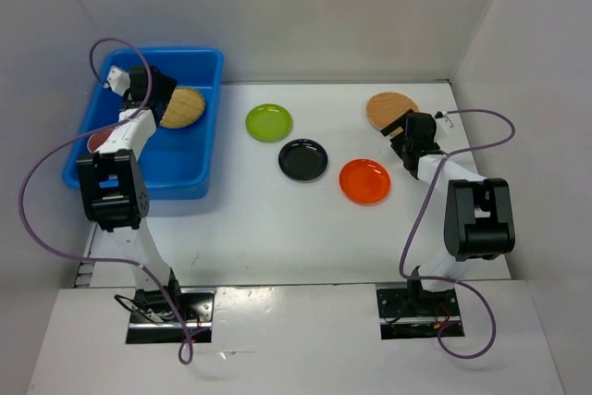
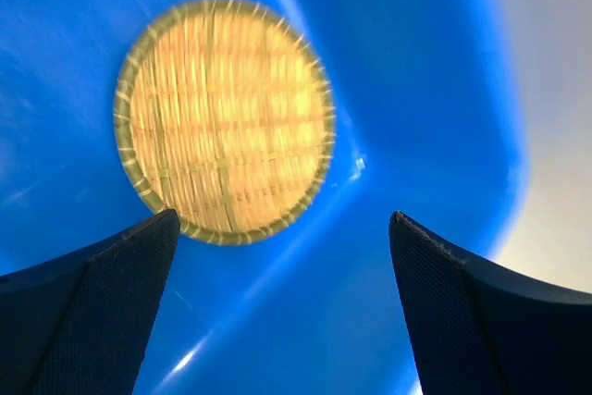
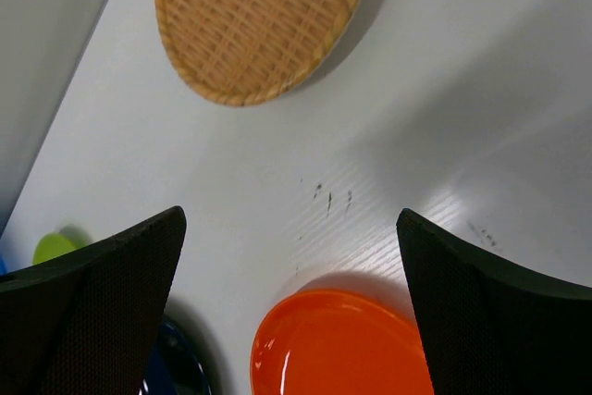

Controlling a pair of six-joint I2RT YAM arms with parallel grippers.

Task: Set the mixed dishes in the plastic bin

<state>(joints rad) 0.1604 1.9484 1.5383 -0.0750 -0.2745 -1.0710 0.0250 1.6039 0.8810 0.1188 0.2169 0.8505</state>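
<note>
Woven plate (image 2: pixel 224 117) in bin (image 2: pixel 435 90), blurred, maybe tilted; left fingers (image 2: pixel 83 312) apart.

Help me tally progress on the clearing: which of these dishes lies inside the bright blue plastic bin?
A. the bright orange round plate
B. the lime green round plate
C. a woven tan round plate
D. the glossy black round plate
C: a woven tan round plate lies on the floor of the bright blue plastic bin, while the lime green round plate, glossy black round plate and bright orange round plate sit out on the white table.
</note>
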